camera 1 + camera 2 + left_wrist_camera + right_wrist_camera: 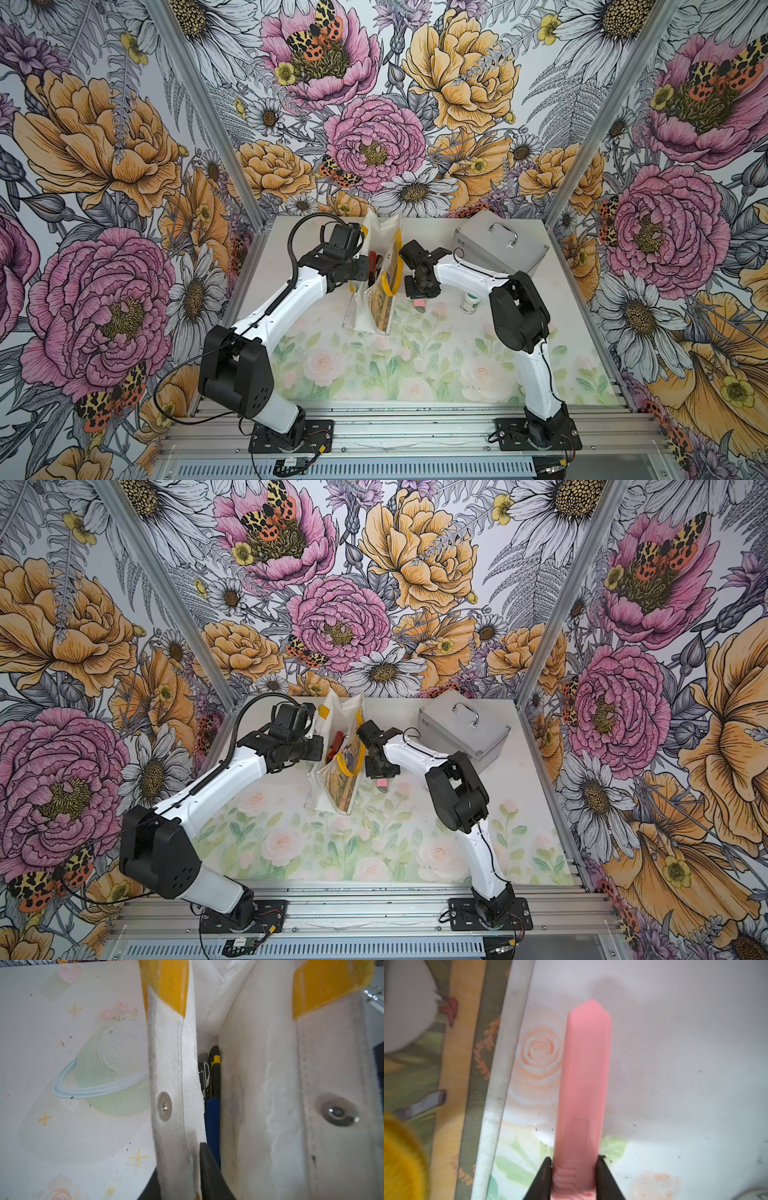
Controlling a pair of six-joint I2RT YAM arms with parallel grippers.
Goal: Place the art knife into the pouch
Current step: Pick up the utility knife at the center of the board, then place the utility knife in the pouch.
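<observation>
The right jaws are clamped narrowly on the ridged slider end of the pink art knife (584,1084). Its tapered end hangs over the desk (675,1064), just beside the printed side of the pouch (456,1064) and outside it. The left jaws pinch one white wall of the pouch, one on each side, and the pouch stands open. Inside it lie a black-and-yellow cutter (215,1072) and a blue-handled one (213,1118). A silver case (498,249) sits well apart from the pouch, on the right arm's side.
</observation>
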